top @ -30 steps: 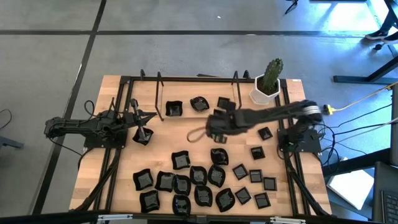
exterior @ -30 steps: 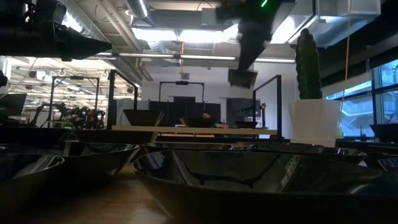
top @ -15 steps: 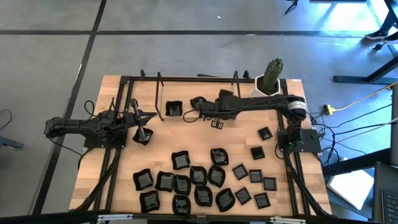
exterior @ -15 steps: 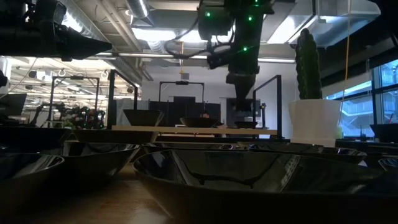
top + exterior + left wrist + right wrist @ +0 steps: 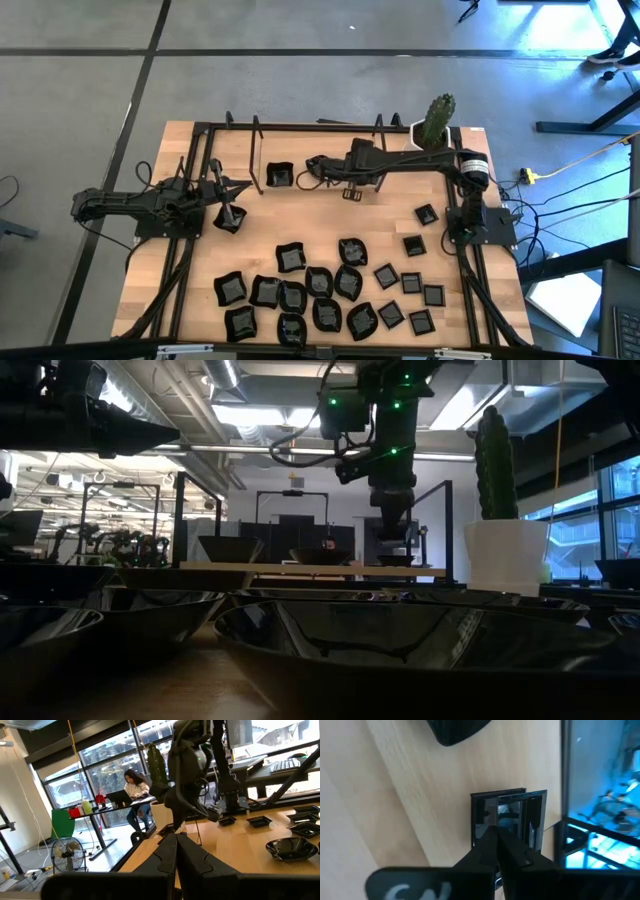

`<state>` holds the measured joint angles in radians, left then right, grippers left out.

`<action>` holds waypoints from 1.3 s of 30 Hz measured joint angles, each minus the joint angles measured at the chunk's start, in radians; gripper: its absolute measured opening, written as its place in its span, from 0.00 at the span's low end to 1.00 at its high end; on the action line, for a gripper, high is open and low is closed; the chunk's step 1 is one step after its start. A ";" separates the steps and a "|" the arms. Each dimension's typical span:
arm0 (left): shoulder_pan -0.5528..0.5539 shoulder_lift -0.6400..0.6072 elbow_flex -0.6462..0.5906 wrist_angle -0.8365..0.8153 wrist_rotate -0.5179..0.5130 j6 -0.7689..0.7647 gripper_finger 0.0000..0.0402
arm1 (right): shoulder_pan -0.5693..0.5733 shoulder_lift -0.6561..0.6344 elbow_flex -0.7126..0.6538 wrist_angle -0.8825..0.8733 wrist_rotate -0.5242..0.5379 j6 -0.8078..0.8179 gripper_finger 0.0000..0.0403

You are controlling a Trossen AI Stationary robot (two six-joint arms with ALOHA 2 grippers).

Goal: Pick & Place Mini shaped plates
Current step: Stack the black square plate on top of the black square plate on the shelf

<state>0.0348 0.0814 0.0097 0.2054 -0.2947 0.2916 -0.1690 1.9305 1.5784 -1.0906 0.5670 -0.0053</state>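
Right gripper (image 5: 496,834): fingers pressed together, tips gripping the rim of a small square glossy black plate (image 5: 530,817) raised above the pale wooden table (image 5: 410,805). Beyond the tips, part of another black dish (image 5: 457,730) (cropped by the frame edge). A dark frame rail (image 5: 565,780) runs just beside the square plate.

The middle of the table (image 5: 300,215) is bare wood, so passage there is free. The right arm (image 5: 400,165) crosses the far side, the cactus pot (image 5: 428,140) blocks the far right corner, and crowded mini shaped plates (image 5: 320,290) fill the near edge.
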 joint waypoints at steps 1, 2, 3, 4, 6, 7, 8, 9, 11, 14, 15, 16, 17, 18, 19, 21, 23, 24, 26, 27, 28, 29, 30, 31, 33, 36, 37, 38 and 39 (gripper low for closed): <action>0.000 0.000 0.000 0.000 0.000 0.000 0.01 | -0.008 0.000 0.000 0.000 -0.018 0.001 0.02; 0.000 0.000 0.000 0.000 0.000 0.000 0.02 | -0.016 0.000 0.000 0.000 -0.033 0.001 0.02; 0.000 0.000 0.000 0.000 0.000 0.000 0.02 | -0.023 0.000 0.000 0.000 -0.042 0.002 0.02; 0.000 0.000 0.000 0.000 0.000 0.000 0.02 | -0.029 0.000 0.000 0.000 -0.044 0.002 0.02; 0.000 0.000 0.000 0.000 0.000 0.000 0.02 | -0.041 0.000 0.000 0.000 -0.044 0.001 0.02; 0.000 0.000 0.000 0.000 0.000 0.000 0.02 | -0.045 0.000 0.000 0.000 -0.044 0.001 0.02; 0.000 0.000 0.000 0.000 0.000 -0.001 0.01 | -0.048 0.000 0.000 0.000 -0.045 0.001 0.02; 0.000 0.000 0.000 0.000 0.000 -0.001 0.01 | -0.052 0.000 0.000 0.000 -0.046 0.001 0.02; 0.000 0.000 0.000 0.000 0.000 0.000 0.01 | -0.056 0.000 0.000 0.000 -0.063 0.000 0.02; 0.000 0.000 0.000 0.000 0.000 0.000 0.01 | -0.062 0.000 0.000 0.001 -0.081 -0.003 0.02; 0.000 0.000 0.000 0.000 0.000 0.000 0.01 | -0.064 0.000 0.000 0.001 -0.082 -0.003 0.02; 0.000 0.000 0.000 0.000 0.000 0.000 0.01 | -0.067 0.000 0.000 0.001 -0.082 -0.003 0.02; 0.000 0.000 0.000 0.000 0.000 0.000 0.01 | -0.069 0.000 0.000 0.001 -0.083 -0.003 0.02; 0.000 0.000 0.000 0.000 0.000 0.000 0.01 | -0.072 0.000 0.000 0.001 -0.084 -0.003 0.02; 0.000 0.000 0.000 0.000 0.000 -0.001 0.01 | -0.074 0.000 0.000 0.001 -0.091 -0.003 0.02; 0.000 0.000 0.000 0.000 0.000 -0.001 0.02 | -0.078 0.000 0.000 0.001 -0.116 -0.003 0.02; 0.000 0.000 0.000 0.000 0.000 -0.001 0.02 | -0.083 0.000 0.000 0.001 -0.146 -0.007 0.03; 0.000 0.000 0.000 0.000 0.000 -0.001 0.02 | -0.084 0.000 0.000 0.001 -0.155 -0.007 0.04; 0.000 0.000 0.000 0.000 0.000 -0.001 0.01 | -0.087 0.000 0.000 0.008 -0.160 -0.007 0.06; 0.000 0.000 0.000 0.000 0.000 -0.001 0.01 | -0.088 0.000 0.000 0.011 -0.162 -0.007 0.07; 0.000 0.000 0.000 0.000 0.000 -0.001 0.01 | -0.089 0.000 0.000 0.009 -0.161 -0.006 0.09; 0.000 0.000 0.000 0.000 0.000 -0.001 0.01 | -0.089 0.000 0.000 0.009 -0.161 -0.006 0.10; 0.000 0.000 0.000 0.000 0.000 -0.001 0.01 | -0.090 0.000 0.000 0.009 -0.161 -0.006 0.11; 0.000 0.000 0.000 0.000 0.000 0.000 0.01 | -0.090 0.000 0.000 0.009 -0.161 -0.006 0.13; 0.000 0.000 0.000 0.000 0.000 0.000 0.02 | -0.089 0.000 0.000 0.009 -0.161 -0.004 0.16; 0.000 0.000 0.000 0.000 0.000 0.000 0.02 | -0.089 0.000 0.000 0.009 -0.161 -0.005 0.21; 0.000 0.000 0.000 0.000 0.000 -0.001 0.02 | -0.089 0.000 0.000 0.009 -0.161 -0.005 0.23; 0.000 0.000 0.000 0.000 0.000 -0.001 0.01 | -0.089 0.000 0.000 0.009 -0.162 -0.004 0.24; 0.000 0.000 0.000 0.000 0.000 -0.001 0.01 | -0.089 0.000 0.000 0.008 -0.166 -0.002 0.26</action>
<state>0.0347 0.0813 0.0097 0.2054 -0.2946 0.2909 -0.2584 1.9305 1.5784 -1.0824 0.4012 -0.0077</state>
